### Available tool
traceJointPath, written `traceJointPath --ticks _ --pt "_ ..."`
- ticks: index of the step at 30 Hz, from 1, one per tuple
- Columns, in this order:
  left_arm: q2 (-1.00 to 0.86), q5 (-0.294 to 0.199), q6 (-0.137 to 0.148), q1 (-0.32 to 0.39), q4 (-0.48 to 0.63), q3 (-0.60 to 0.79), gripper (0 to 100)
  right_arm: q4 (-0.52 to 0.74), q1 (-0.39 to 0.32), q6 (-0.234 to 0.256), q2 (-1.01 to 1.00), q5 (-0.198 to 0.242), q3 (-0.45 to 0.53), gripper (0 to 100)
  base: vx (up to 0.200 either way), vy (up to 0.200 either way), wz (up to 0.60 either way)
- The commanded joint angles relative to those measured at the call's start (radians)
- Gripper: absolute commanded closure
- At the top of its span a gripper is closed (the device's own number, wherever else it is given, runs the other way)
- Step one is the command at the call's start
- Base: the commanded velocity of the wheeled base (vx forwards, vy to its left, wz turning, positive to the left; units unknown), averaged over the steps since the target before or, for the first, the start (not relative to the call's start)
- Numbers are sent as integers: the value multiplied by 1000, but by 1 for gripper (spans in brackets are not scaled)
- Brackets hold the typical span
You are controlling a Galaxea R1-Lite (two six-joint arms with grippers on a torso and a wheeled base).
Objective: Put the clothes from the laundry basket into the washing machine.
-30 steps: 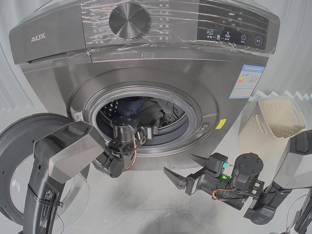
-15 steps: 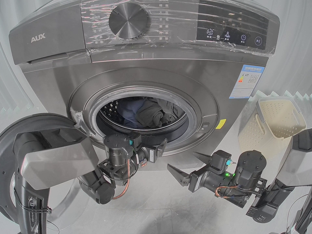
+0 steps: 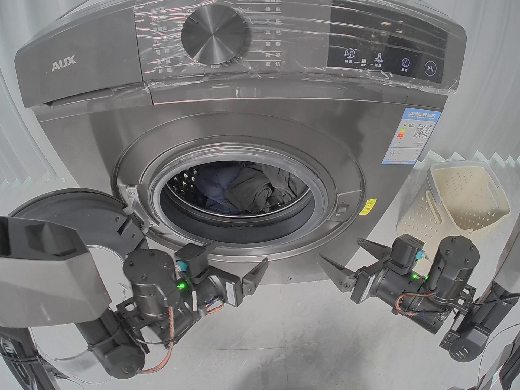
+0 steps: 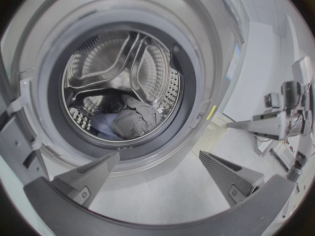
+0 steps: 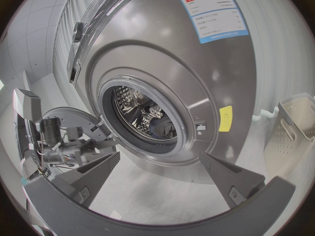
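Observation:
The grey washing machine (image 3: 244, 109) stands with its round door (image 3: 70, 218) swung open to the left. Dark grey and blue clothes (image 3: 244, 188) lie heaped in the drum (image 4: 131, 122), also visible in the right wrist view (image 5: 164, 128). The cream laundry basket (image 3: 468, 201) leans at the machine's right side, and the inside that shows holds nothing. My left gripper (image 3: 238, 253) hangs open and empty below the drum opening, outside it (image 4: 158, 154). My right gripper (image 3: 340, 249) is open and empty too, low in front of the machine's lower right (image 5: 158, 154).
The pale floor (image 3: 292, 331) in front of the machine is bare between the two arms. The open door's hinge (image 3: 130, 196) sits close to my left arm. White curtains hang behind the basket.
My left gripper has drawn back out of the drum opening, up and toward me, with nothing in it. The right arm has shifted somewhat to the right. The clothes stay in the drum.

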Motion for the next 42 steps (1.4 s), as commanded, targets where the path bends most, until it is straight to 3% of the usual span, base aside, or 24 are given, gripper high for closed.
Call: traceJointPath --ticks 1,4,11,19,27,32,37,42 --pt "-165 22 -64 -18 -15 152 0 0 -24 2 -40 -2 68 0 0 0 0" --pt "-234 24 -78 -19 -15 216 0 0 -28 2 -65 -4 98 0 0 0 0" --pt "-335 31 -69 -7 -14 287 0 0 -48 2 -119 -11 150 0 -57 0 0" --pt "-419 34 -35 -7 -14 333 0 2 -68 -7 -212 -34 228 0 -200 0 0" --pt "-496 33 41 45 -4 348 0 14 -165 -47 -292 -24 262 0 -200 0 0" --pt "-548 31 48 64 11 362 0 29 -186 -56 -320 -11 275 0 -200 0 0" --pt "-635 36 46 65 62 416 0 229 -176 -90 -471 -22 277 0 -200 0 0" --pt "-731 42 51 93 150 416 0 408 -171 -91 -640 -21 277 0 -200 0 0"
